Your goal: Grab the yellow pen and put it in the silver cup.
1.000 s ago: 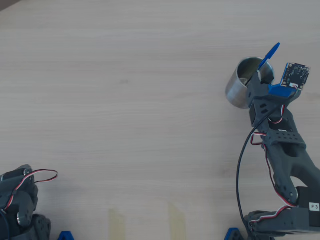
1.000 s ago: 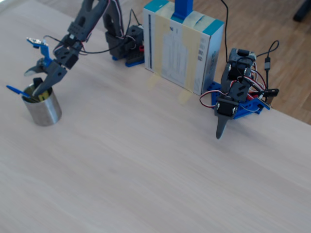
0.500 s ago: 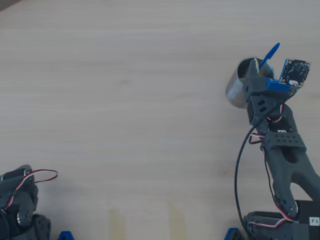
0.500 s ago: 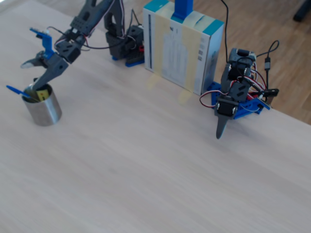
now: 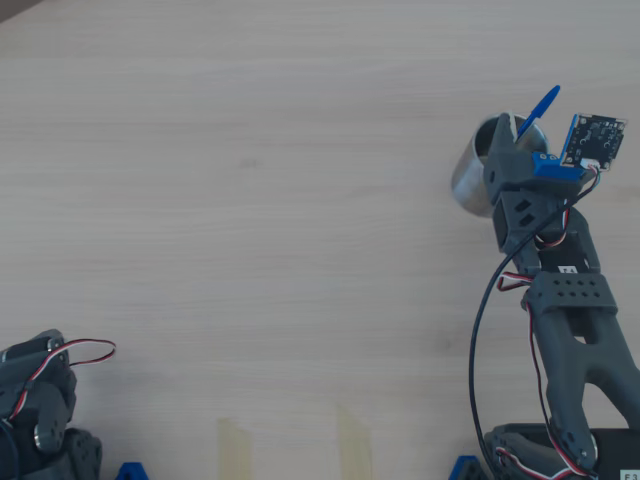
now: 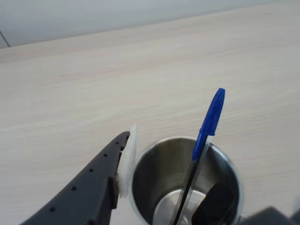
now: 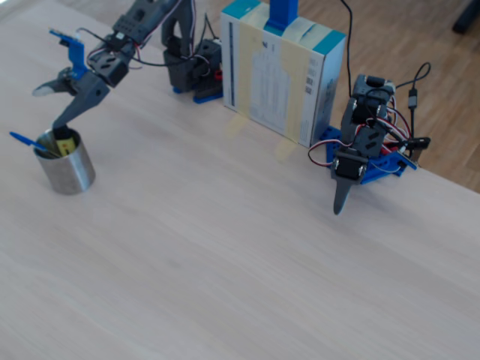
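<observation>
i see the silver cup (image 7: 66,166) standing upright near the table's left edge in the fixed view, and at the right side of the table (image 5: 250,200) in the overhead view. inside it the yellow pen (image 7: 67,144) leans against the wall, its yellow barrel and black cap poking just above the rim. a blue ballpoint pen (image 6: 201,140) shares the cup, tilted, with its blue cap sticking out well past the rim. from the wrist view i look down into the cup (image 6: 187,187): the shiny floor, the ballpoint's thin shaft, and a dark rounded shape low at the right that i take for the marker's cap, though it is cut off by the frame edge. in the overhead view the arm covers most of the cup's mouth, so i cannot make out the yellow pen there. the gripper (image 7: 51,107) hangs just above the cup with its jaws spread apart and nothing between them; one finger points down toward the rim, the other sticks out to the left. the arm reaches out from its base by the cardboard box (image 7: 281,71), bent downward at the wrist. a second arm (image 7: 360,146) sits folded at the right, well apart from the cup.
</observation>
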